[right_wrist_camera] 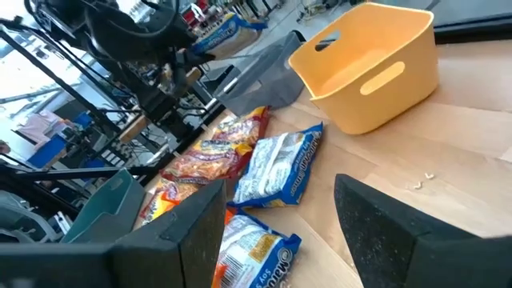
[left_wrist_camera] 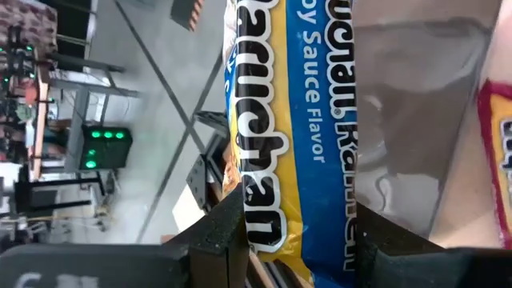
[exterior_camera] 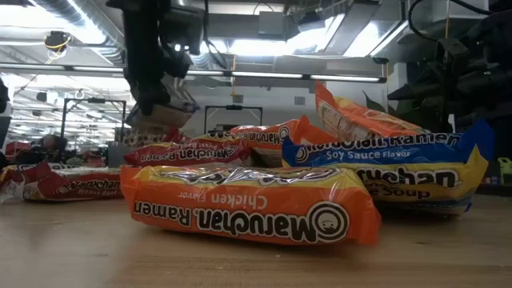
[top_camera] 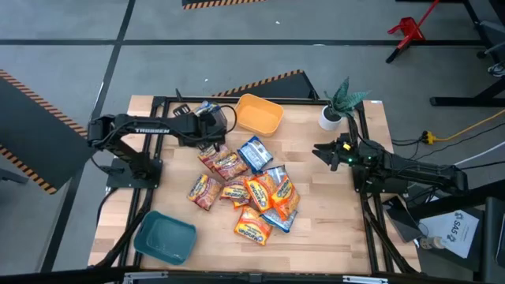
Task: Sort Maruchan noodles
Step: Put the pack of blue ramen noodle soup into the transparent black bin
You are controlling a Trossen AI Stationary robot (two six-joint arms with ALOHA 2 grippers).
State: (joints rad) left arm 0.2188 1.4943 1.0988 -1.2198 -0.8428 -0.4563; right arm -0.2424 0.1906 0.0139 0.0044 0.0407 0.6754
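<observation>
Sorting barely started: left gripper (left_wrist_camera: 292, 240) pinching blue packet (left_wrist_camera: 296, 120), lifted. Rest of noodles (top_camera: 248, 193) piled just past it, yellow bin (top_camera: 259, 113) beside it empty. Right gripper (right_wrist_camera: 276, 232) spread, idle, well apart.

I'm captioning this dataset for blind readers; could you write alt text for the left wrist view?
The left gripper is shut on a blue Maruchan soy sauce ramen packet that fills the middle of the frame, pinched between two dark fingers. A red packet shows at one edge, with grey floor and a green-lit device beyond.
</observation>
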